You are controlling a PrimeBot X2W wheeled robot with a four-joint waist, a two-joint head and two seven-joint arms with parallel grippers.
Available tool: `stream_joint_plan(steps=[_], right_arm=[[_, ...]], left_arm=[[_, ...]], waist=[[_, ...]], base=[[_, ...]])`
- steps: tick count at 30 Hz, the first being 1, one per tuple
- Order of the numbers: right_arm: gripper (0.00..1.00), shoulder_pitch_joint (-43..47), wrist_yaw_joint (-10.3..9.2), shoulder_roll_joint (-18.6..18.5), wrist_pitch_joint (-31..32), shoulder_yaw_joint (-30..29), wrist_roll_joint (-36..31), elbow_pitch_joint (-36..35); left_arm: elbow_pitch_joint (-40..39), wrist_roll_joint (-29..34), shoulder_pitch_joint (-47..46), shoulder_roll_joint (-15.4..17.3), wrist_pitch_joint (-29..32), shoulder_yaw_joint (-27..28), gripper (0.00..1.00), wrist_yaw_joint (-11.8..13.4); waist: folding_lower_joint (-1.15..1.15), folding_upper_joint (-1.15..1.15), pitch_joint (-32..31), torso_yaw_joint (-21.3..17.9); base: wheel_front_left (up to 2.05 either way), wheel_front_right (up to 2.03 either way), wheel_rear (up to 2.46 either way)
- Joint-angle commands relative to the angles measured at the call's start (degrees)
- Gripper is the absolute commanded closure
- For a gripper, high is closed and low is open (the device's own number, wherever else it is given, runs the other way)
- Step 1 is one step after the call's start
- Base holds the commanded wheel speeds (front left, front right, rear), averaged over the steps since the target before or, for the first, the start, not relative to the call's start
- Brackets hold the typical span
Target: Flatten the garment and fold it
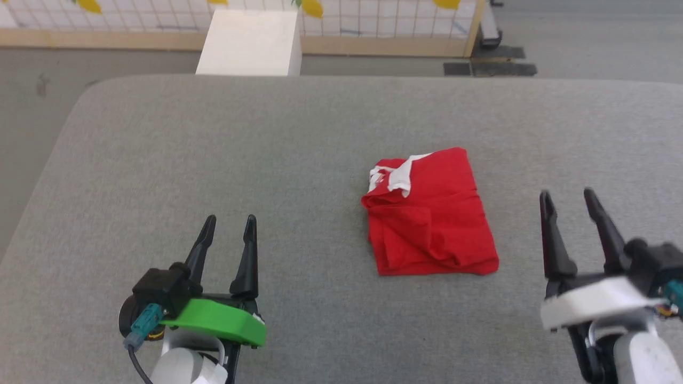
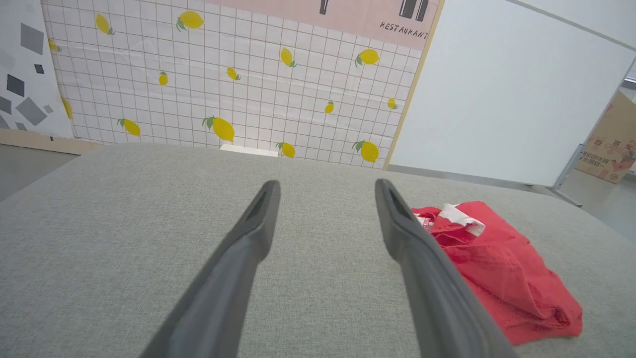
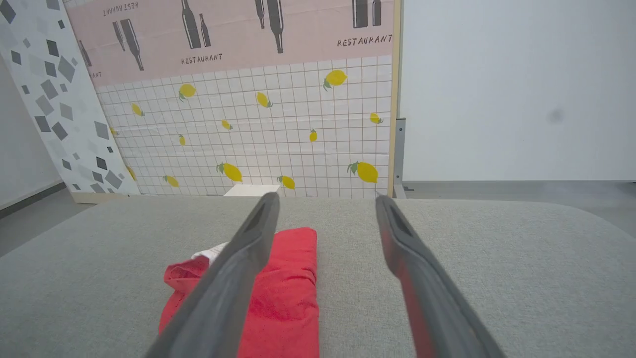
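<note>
The red garment [image 1: 429, 213] lies folded into a compact, roughly rectangular bundle on the grey padded table [image 1: 213, 160], right of centre, with white trim showing at its far left corner. My left gripper [image 1: 228, 223] hovers open at the lower left, well apart from the bundle. My right gripper [image 1: 566, 196] stands open at the lower right, a short way right of it. In the left wrist view the garment [image 2: 502, 268] lies to the right of the fingers. In the right wrist view the garment [image 3: 290, 288] sits partly behind my left finger.
A white box [image 1: 251, 42] stands on the floor beyond the table's far edge, before a lemon-patterned panel [image 2: 223, 89]. A cardboard box [image 2: 611, 144] sits far right. The table's rounded far corners and edges border grey floor.
</note>
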Motion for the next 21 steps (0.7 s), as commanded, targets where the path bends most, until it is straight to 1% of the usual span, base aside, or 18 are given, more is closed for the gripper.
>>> stream_joint_plan(steps=[1, 4, 10, 21], right_arm=[[0.0, 1.4, -0.09, 0.43, -1.35, -0.1, -0.82, 0.38], [0.0, 4.01, -0.09, 0.72, -2.87, -0.28, -2.13, 0.84], [0.0, 7.9, -0.09, 1.01, -3.87, -1.19, -2.97, 2.15], [0.0, 10.05, -0.09, 1.09, -3.99, -1.23, -3.61, 3.22]], left_arm=[[0.04, 0.86, 1.11, -0.1, -0.27, 0.18, 0.0, -0.23], [0.11, 1.17, 1.71, -0.1, -0.27, 0.42, 0.0, -0.23], [0.61, 1.66, 3.37, -0.1, -0.27, 0.95, 0.0, -0.23], [1.82, 1.78, 4.44, -0.1, -0.27, 1.31, 0.0, -0.23]], waist=[[0.0, 0.0, -1.38, -1.12], [0.0, 0.0, -2.3, -1.43], [0.0, 0.0, -3.84, -2.18], [0.0, 0.0, -4.33, -3.08]], base=[[0.0, 0.0, 0.0], [0.0, 0.0, 0.0], [0.0, 0.0, 0.0], [0.0, 0.0, 0.0]])
